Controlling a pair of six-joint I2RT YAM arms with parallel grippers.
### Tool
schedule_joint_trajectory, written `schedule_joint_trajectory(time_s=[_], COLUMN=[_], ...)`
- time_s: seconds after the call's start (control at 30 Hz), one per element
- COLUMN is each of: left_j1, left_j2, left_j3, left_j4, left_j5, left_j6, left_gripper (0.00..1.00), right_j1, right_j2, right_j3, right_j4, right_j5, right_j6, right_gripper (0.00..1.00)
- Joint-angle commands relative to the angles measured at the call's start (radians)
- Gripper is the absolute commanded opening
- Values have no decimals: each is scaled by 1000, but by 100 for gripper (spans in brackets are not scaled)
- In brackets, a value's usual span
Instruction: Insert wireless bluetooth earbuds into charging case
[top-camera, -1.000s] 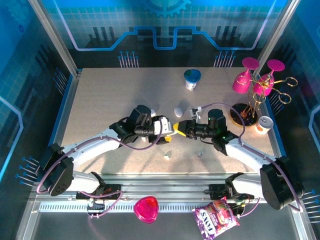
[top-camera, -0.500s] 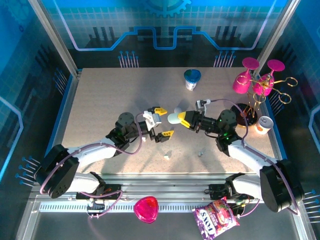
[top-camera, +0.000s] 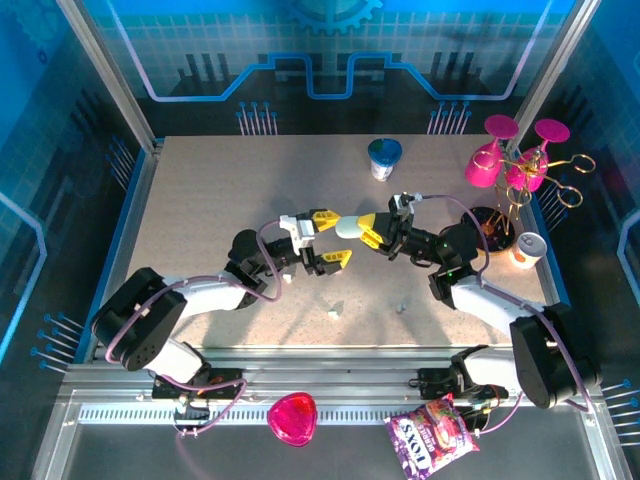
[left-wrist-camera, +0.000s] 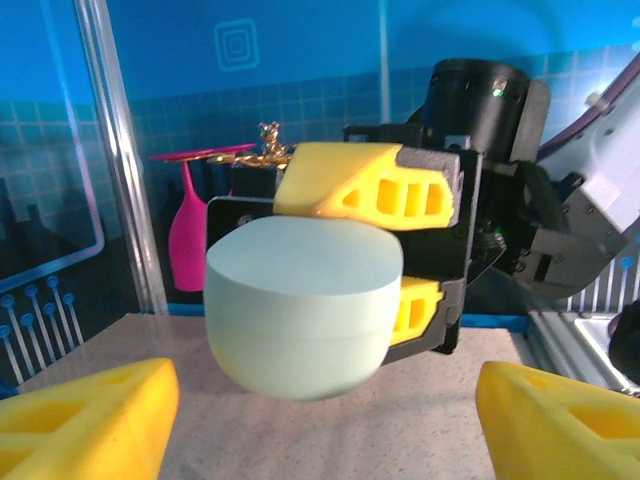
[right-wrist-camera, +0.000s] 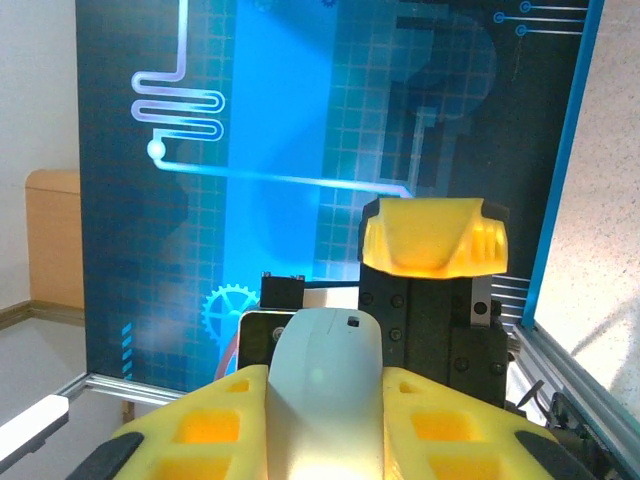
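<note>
My right gripper (top-camera: 362, 230) is shut on a white pebble-shaped charging case (top-camera: 349, 227) and holds it above the middle of the table. In the right wrist view the case (right-wrist-camera: 325, 385) sits closed between my yellow fingers (right-wrist-camera: 200, 425), its lid seam facing away. My left gripper (top-camera: 330, 237) faces it, open, one finger on each side of the case and touching nothing. The left wrist view has the case (left-wrist-camera: 300, 305) hanging ahead of the left fingertips (left-wrist-camera: 85, 420). Two tiny white earbuds (top-camera: 334, 312) (top-camera: 400, 307) lie on the table nearer the arm bases.
A blue-lidded cup (top-camera: 384, 158) stands at the back. Pink wine glasses on a gold rack (top-camera: 515, 165) and a small can (top-camera: 527, 250) crowd the right side. A pink heart-shaped item (top-camera: 292, 418) and a candy bag (top-camera: 430, 435) lie on the front rail.
A second ago both grippers met low over the table. The left one let go and opened. The right lifted the case further back, and the left has now come up around it.
</note>
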Motion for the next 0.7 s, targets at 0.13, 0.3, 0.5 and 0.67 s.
schedule_joint_trajectory(time_s=[0.13, 0.3, 0.5, 0.67], left_j1=[8, 8, 8, 8], left_j2=[-21, -33, -39, -41], left_j3=[22, 26, 27, 35], left_j4=[81, 59, 57, 53], left_j5=[56, 75, 80, 87], left_j6=[-42, -41, -43, -48], left_gripper=[66, 55, 47, 48], right_j1=[19, 24, 28, 33], right_j2=[8, 9, 5, 3], right_j3=[10, 12, 12, 12], right_j4=[65, 60, 27, 15], right_j5=[23, 23, 20, 17], right_j6=[23, 18, -2, -12], right_gripper=[23, 23, 23, 23])
